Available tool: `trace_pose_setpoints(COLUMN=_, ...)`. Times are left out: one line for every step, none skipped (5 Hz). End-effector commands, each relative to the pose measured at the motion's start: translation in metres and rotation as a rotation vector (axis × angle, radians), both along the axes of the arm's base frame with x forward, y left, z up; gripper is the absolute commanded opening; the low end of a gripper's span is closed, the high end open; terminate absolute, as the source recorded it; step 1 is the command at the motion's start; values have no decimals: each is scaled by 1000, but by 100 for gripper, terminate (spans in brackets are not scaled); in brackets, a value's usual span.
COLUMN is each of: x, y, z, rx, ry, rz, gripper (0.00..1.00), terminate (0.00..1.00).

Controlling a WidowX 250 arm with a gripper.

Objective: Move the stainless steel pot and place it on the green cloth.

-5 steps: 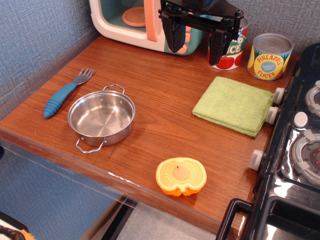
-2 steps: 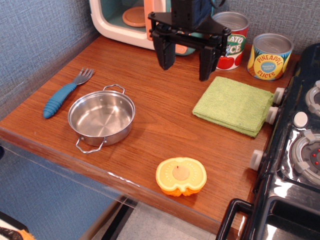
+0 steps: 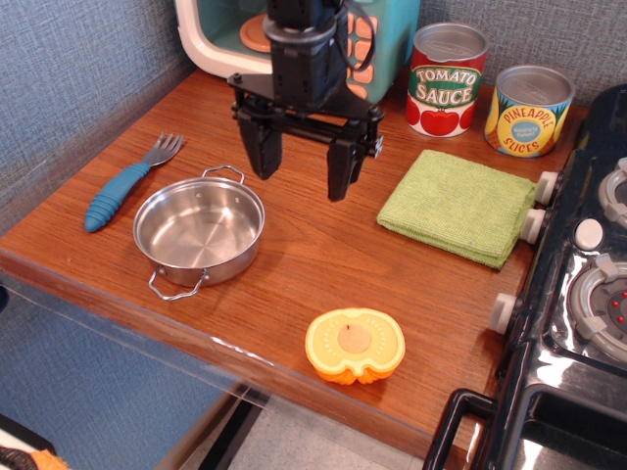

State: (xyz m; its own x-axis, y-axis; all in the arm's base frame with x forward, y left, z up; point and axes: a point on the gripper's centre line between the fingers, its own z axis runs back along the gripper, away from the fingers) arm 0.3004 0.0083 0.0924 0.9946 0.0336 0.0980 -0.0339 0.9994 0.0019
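The stainless steel pot (image 3: 199, 231) stands empty on the wooden counter at the left, with one wire loop handle at its back and one at its front. The green cloth (image 3: 458, 205) lies folded at the right, next to the stove knobs. My gripper (image 3: 302, 172) is black, open and empty. It hangs above the counter between pot and cloth, just behind and to the right of the pot's back rim. Its two fingers point down, wide apart.
A blue-handled fork (image 3: 129, 183) lies left of the pot. An orange toy pumpkin half (image 3: 354, 344) sits near the front edge. A tomato sauce can (image 3: 447, 79) and a pineapple can (image 3: 528, 110) stand behind the cloth. A toy microwave (image 3: 220, 29) is at the back, a black stove (image 3: 588, 294) on the right.
My gripper has moved left and toward the front, from by the microwave and tomato can to near the pot's back right. It stays open. The pot and cloth have not moved.
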Motion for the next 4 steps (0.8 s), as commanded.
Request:
trace_pose_setpoints(x=-8, y=11, z=6, rx=59, ry=-102, rz=82, gripper=100, terminate=0)
trace_pose_setpoints(x=-9, y=12, z=-9, rx=30, ry=-65, rz=136, gripper=100, terminate=0)
trace_pose_setpoints(x=-9, y=14, z=-24, rx=30, ry=-28, rz=161, gripper=100, terminate=0)
trace_pose_setpoints(x=-7, y=16, z=-35, rx=45, ry=-9, rz=158, gripper=100, terminate=0)
